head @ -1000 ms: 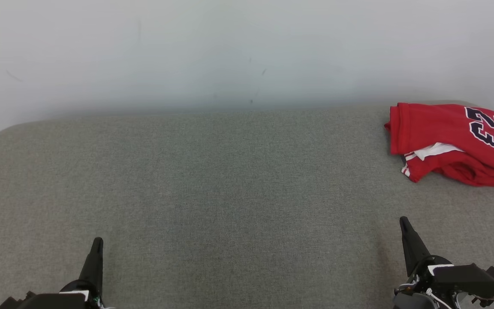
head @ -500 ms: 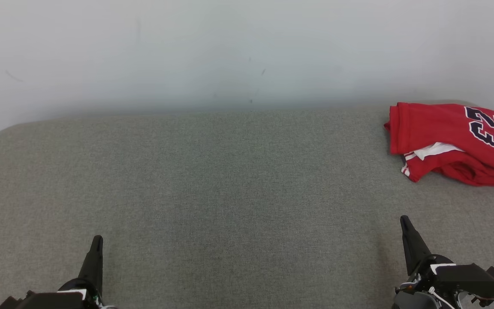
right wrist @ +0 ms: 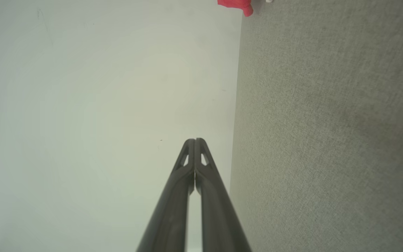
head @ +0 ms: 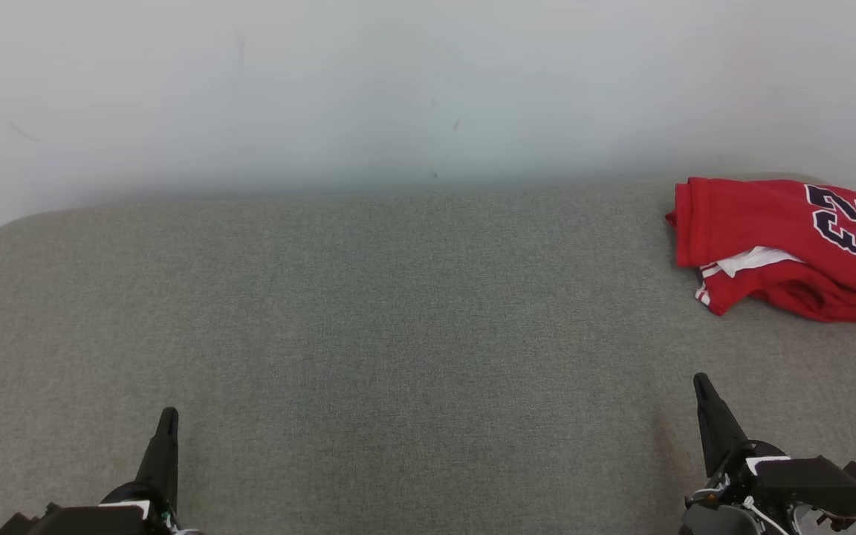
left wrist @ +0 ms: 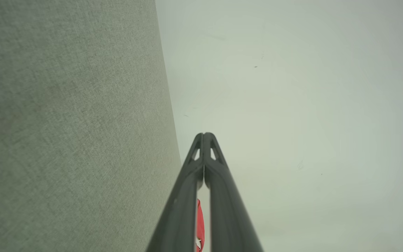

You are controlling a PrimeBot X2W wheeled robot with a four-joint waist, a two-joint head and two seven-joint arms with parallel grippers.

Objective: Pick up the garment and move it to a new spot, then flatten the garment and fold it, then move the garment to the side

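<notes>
Garment [head: 777, 249] (a red jersey with dark, white-edged numerals) is held by neither gripper. The left gripper [head: 169, 416] is seen at the lower left of the head view, its two dark fingers pressed together to a single point with nothing between them. In the left wrist view the tips are shown touching, and a narrow slit is left only lower down between the finger shafts. The right gripper [head: 700, 383] is placed at the lower right, likewise closed tip to tip and empty, as is shown in the right wrist view. Both grippers are set over the near part of a grey fabric surface [head: 398, 312], well apart from each other. The garment is found at the far right corner of that surface, folded into a rough rectangle with a white strip exposed at its near edge. It lies ahead of the right gripper and slightly to its right, well apart from it, and much farther from the left gripper. A sliver of red is glimpsed through the slit in the left wrist view. Behind the surface a pale wall [head: 398, 89] is seen.
</notes>
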